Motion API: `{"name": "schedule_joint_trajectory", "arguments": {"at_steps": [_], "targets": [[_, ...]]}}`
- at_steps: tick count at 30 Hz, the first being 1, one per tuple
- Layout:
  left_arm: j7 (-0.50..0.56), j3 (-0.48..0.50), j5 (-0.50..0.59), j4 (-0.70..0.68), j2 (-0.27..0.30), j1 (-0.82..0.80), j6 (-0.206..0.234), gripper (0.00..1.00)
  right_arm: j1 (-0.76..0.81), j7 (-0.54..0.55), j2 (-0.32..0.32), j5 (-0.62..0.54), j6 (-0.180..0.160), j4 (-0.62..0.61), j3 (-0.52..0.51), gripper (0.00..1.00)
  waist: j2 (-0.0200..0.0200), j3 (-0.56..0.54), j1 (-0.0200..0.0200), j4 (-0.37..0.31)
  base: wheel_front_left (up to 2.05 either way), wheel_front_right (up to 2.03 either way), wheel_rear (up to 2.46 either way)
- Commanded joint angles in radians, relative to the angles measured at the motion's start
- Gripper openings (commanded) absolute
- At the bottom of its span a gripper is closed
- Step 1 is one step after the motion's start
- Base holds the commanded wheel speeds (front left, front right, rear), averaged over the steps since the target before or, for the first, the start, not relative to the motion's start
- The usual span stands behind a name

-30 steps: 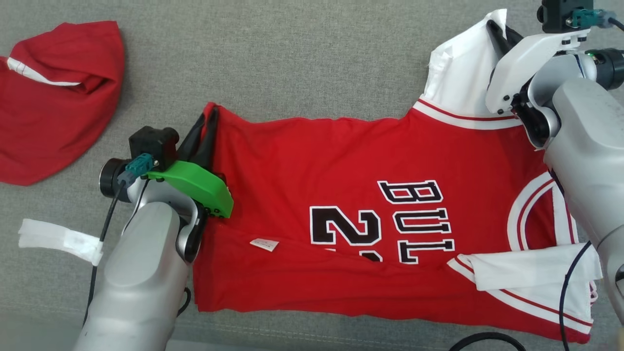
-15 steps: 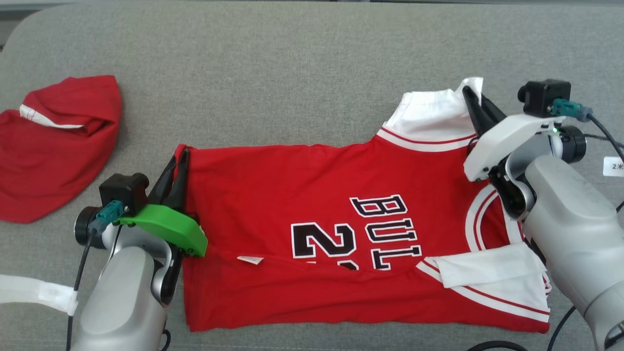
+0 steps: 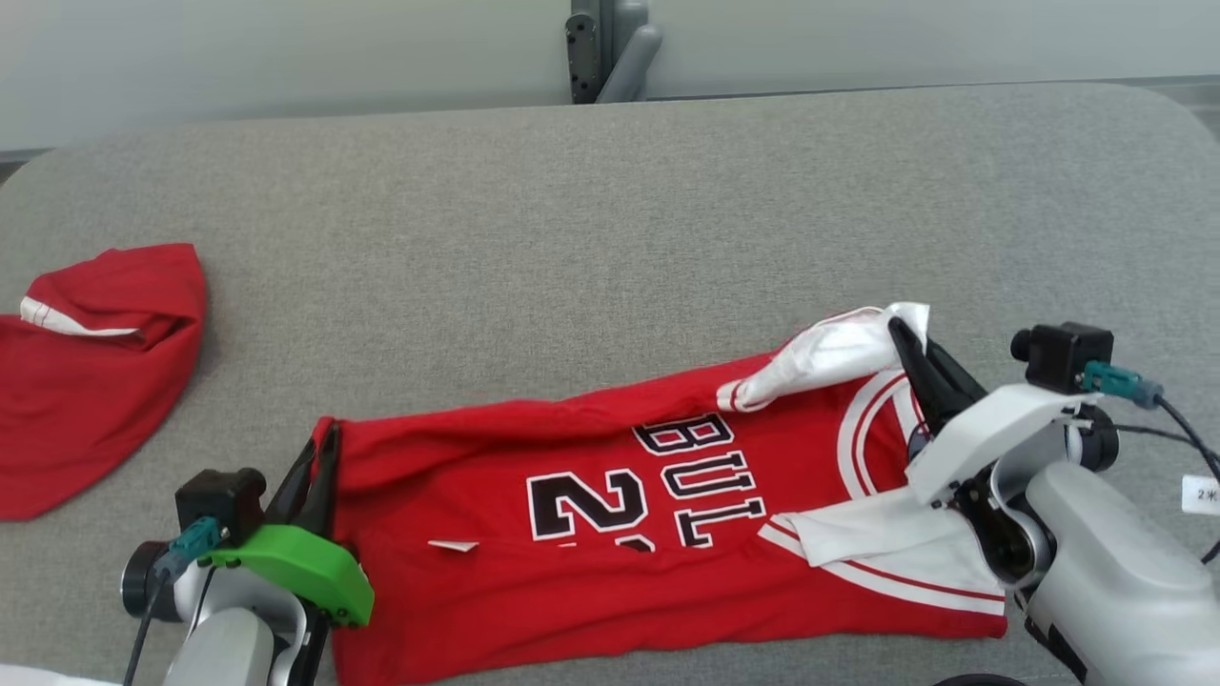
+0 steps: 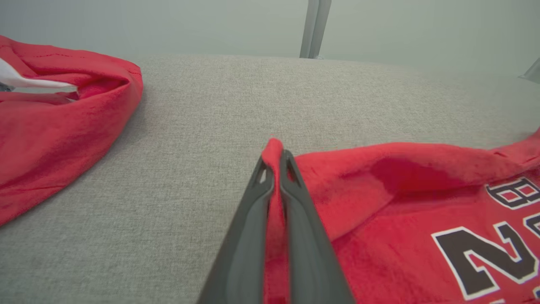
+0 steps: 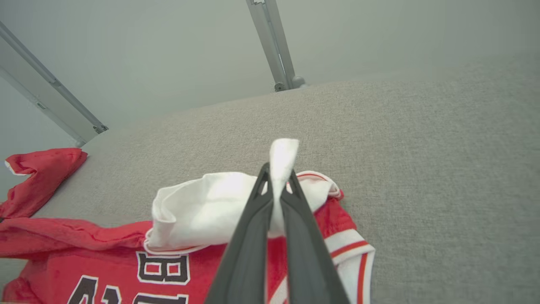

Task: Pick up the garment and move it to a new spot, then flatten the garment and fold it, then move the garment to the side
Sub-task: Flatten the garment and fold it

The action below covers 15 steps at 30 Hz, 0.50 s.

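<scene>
The garment [image 3: 591,562], a red jersey with black and white lettering and white sleeves, lies spread on the grey table [image 3: 610,238]. My left gripper [image 3: 322,450] is shut on its far left red corner, and the left wrist view shows red cloth pinched between the fingers [image 4: 276,158]. My right gripper [image 3: 912,340] is shut on the far white sleeve [image 3: 839,353], lifted a little off the jersey. The right wrist view has the white cloth [image 5: 198,211] bunched at the fingertips [image 5: 277,175]. The far edge of the jersey is raised and wrinkled between both grips.
A second red garment [image 3: 91,381] lies crumpled at the table's left, also visible as a red heap [image 4: 50,126]. A grey metal post [image 3: 610,48] stands behind the table's far edge. Bare grey cloth stretches beyond the jersey.
The head camera has tilted up, so the wall and post show. Both grippers, still shut, have lifted the jersey's far edge and drawn it nearer; the white sleeve now bunches over the red.
</scene>
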Motion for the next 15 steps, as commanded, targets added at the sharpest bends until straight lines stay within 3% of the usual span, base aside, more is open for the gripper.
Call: {"name": "schedule_joint_trajectory", "arguments": {"at_steps": [1,15], "targets": [[0.0,0.005,0.005,0.004,0.011,0.024,0.003,0.0,0.024,-0.003,-0.002,0.009,-0.001,-0.009,-0.001,0.0,-0.0001,-0.025,0.0001,-0.025,0.0,0.0,0.0],[0.0,0.06,0.011,-0.001,-0.008,0.191,0.003,0.0,0.248,-0.003,0.047,0.013,-0.001,-0.128,-0.073,0.0,-0.0001,-0.08,0.0001,-0.06,0.0,0.0,0.0]]}}
